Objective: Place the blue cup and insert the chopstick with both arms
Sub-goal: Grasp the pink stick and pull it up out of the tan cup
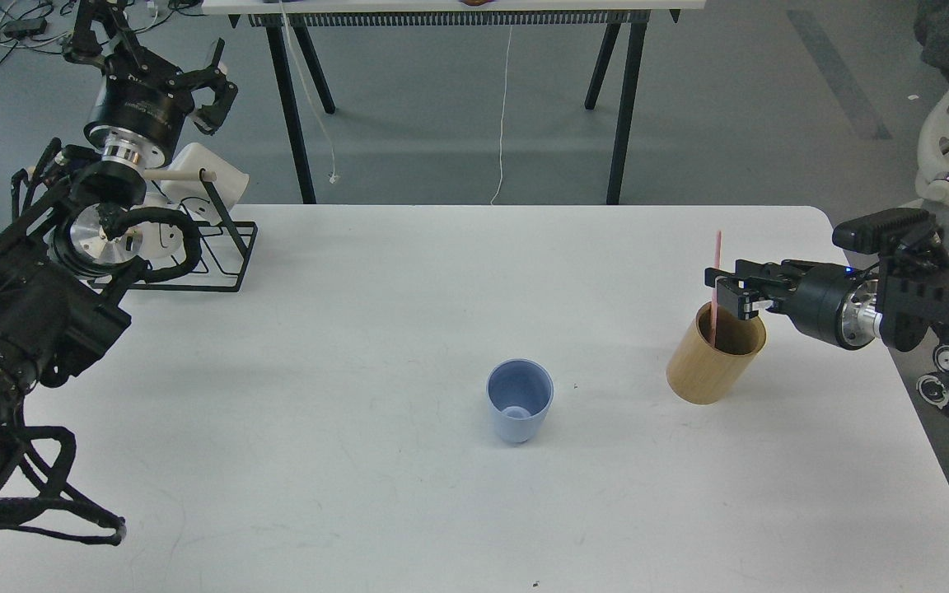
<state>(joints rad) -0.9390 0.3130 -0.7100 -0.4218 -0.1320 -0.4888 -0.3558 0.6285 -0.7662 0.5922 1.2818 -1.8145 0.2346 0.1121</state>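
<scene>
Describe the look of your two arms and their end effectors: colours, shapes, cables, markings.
Both arms are black and jointed, with polished silver wrist rings. The left end effector is a black claw on a round black drum bearing faint pale lettering; thick black cables loop beside it. The right end effector is black with small white patches, a tiny blue light behind it.

No legible text anywhere; only faint, unreadable white lettering on the left arm's wrist housing (141, 111).

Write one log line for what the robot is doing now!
blue cup upright mid-table | right tool on pink chopstick in wooden cylinder | left tool raised, empty
</scene>
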